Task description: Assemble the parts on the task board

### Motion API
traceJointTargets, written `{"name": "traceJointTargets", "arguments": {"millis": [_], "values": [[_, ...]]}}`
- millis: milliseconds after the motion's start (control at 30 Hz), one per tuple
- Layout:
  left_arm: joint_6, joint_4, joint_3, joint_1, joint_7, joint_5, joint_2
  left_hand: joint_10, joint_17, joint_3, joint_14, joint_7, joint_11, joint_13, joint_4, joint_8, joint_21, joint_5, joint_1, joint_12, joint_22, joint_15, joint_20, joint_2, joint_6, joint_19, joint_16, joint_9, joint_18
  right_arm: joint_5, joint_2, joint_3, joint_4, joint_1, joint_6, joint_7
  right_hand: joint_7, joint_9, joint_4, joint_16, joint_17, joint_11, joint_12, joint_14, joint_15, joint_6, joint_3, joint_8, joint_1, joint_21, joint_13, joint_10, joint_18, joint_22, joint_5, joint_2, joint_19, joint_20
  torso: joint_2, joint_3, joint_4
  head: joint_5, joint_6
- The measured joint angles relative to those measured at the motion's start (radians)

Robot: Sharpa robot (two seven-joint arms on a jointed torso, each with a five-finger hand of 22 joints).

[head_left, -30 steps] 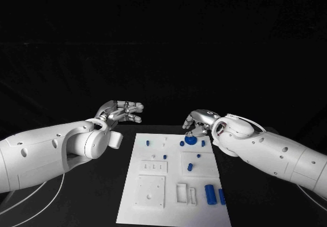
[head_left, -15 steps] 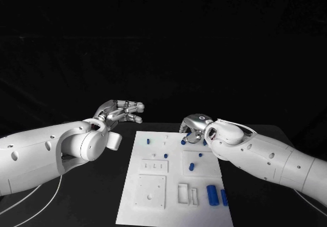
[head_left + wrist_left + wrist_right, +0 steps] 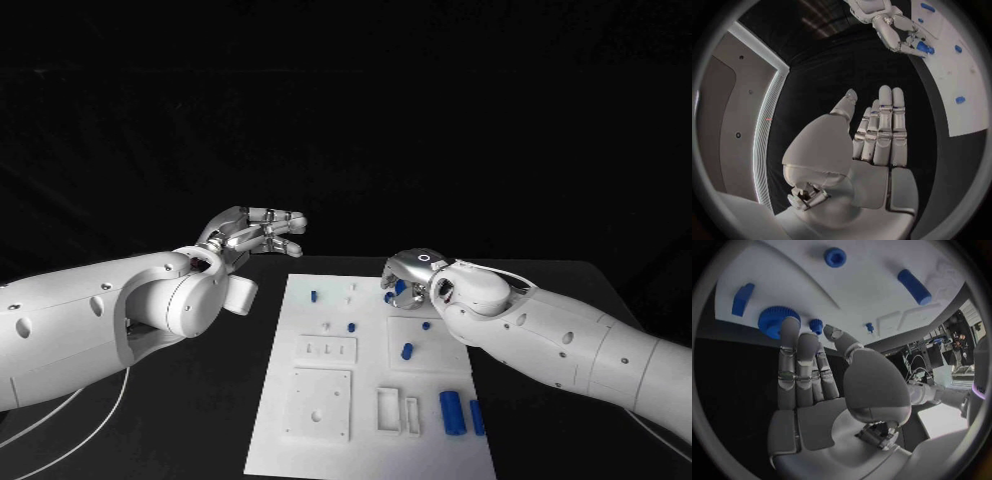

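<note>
The right hand [image 3: 408, 275] is at the far right corner of the white board [image 3: 325, 420], its fingers [image 3: 789, 347] straight and close together, tips touching a blue toothed wheel [image 3: 776, 321]; whether they grip it is unclear. The left hand [image 3: 257, 235] hovers off the board's far left corner, fingers loosely spread, holding nothing. Other blue parts [image 3: 450, 412] lie across the board on its white surface [image 3: 562, 300].

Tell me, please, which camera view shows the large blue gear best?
The right wrist view: the large blue gear lies in plain sight by the right hand. The head view hides it behind that hand; the left wrist view shows a blue bit under it.
</note>
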Motion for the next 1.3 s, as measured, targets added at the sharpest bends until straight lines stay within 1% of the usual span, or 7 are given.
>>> {"name": "traceJointTargets", "arguments": {"millis": [467,700,800,900,1133,1200,1300], "values": [[0.003,0.003,0.0,0.006,-0.005,-0.006,-0.006,-0.007,0.0,0.0,0.0,0.004,0.0,0.0,0.0,0.0,0.0,0.0,0.0,0.0,0.0,0.0,0.0,0.0,-0.003,0.0,0.0,0.0,0.0,-0.021,0.004,-0.001,-0.01,-0.003,0.0,-0.014,0.0,0.001,0.005,0.009,0.0,0.0,0.0,0.0,0.0,0.007,0.067,0.0,-0.007,-0.021,0.0,0.0,-0.001,0.059,-0.024,-0.007,0.007,0.0,0.012,-0.001,0.0019,0.001,0.007],[0.005,0.005,0.0,0.01,-0.008,-0.009,-0.008,-0.007,-0.001,0.0,0.0,0.0,0.0,0.0,0.0,0.0,0.0,0.0,0.0,0.0,0.0,0.0,0.0,0.0,-0.007,0.0,0.0,0.0,0.0,-0.025,0.009,-0.002,-0.013,-0.004,-0.002,-0.015,-0.003,0.001,0.012,0.009,0.0,-0.009,0.0,-0.004,-0.004,0.024,0.113,0.0,-0.007,-0.017,0.0,0.032,-0.005,0.091,-0.054,-0.007,0.018,-0.006,0.016,-0.0029,0.0033,0.002,0.008],[0.005,0.005,0.0,0.012,-0.009,-0.011,-0.008,-0.007,-0.001,0.0,0.0,0.0,0.0,0.0,0.0,0.0,0.0,0.0,0.0,0.0,0.0,0.0,0.0,0.0,-0.007,0.0,0.0,0.0,0.0,-0.025,0.01,-0.002,-0.013,-0.004,-0.004,-0.015,-0.004,0.002,0.016,0.01,0.0,-0.018,0.0,-0.009,-0.01,0.043,0.139,0.0,-0.007,0.079,0.001,0.069,-0.009,0.184,-0.073,-0.007,0.032,-0.011,0.018,-0.0035,0.0038,0.001,0.008],[0.005,0.004,0.0,0.013,-0.011,-0.012,-0.008,-0.007,-0.001,0.0,0.0,0.0,0.0,0.0,0.0,0.0,0.0,0.0,0.0,0.0,0.0,0.0,0.0,0.0,-0.007,0.0,0.0,0.0,0.0,-0.026,0.01,-0.001,-0.014,-0.004,-0.009,-0.015,-0.008,0.002,0.021,0.012,0.0,-0.025,0.0,-0.009,-0.01,0.066,0.158,0.002,-0.009,0.127,0.001,0.097,-0.018,0.239,-0.107,0.0,0.02,-0.021,0.019,-0.0041,0.0045,0.001,0.008],[0.005,-0.007,0.0,0.014,-0.014,-0.019,-0.003,-0.007,-0.001,0.0,-0.004,0.004,0.0,0.0,0.0,0.0,0.0,0.0,0.0,0.0,0.0,0.004,0.0,0.0,-0.01,0.0,0.0,0.0,0.0,-0.026,0.01,-0.001,-0.012,-0.004,-0.032,-0.013,-0.023,0.009,0.02,0.012,0.004,-0.046,0.0,-0.011,-0.031,0.12,0.184,0.003,0.004,0.187,0.002,0.158,-0.019,0.315,-0.163,0.015,0.003,-0.035,0.022,-0.0058,0.0046,-0.001,0.01],[0.005,-0.01,0.0,0.014,-0.015,-0.02,-0.002,-0.008,-0.001,0.0,-0.004,0.004,0.0,0.0,0.0,0.0,0.0,0.0,0.0,0.0,0.0,0.004,0.0,0.0,-0.01,0.0,0.0,0.0,0.0,-0.026,0.01,-0.001,-0.01,-0.004,-0.04,-0.013,-0.026,0.009,0.019,0.012,0.005,-0.048,0.0,-0.014,-0.034,0.129,0.185,0.003,0.005,0.192,0.002,0.167,-0.024,0.327,-0.163,0.016,-0.001,-0.039,0.023,-0.0063,0.0045,-0.001,0.01],[0.005,-0.014,0.0,0.014,-0.017,-0.021,-0.001,-0.011,-0.001,0.0,-0.004,0.004,0.004,0.0,0.0,0.0,0.004,0.0,0.0,0.0,0.0,0.004,0.0,0.0,-0.01,0.0,0.0,0.0,0.0,-0.027,0.009,-0.002,-0.002,-0.006,-0.057,-0.016,-0.027,0.009,0.018,0.009,0.008,-0.045,0.002,-0.014,-0.034,0.13,0.196,0.003,0.012,0.2,0.002,0.17,-0.032,0.36,-0.192,0.023,-0.008,-0.046,0.024,-0.0067,0.0045,-0.002,0.011]]}}
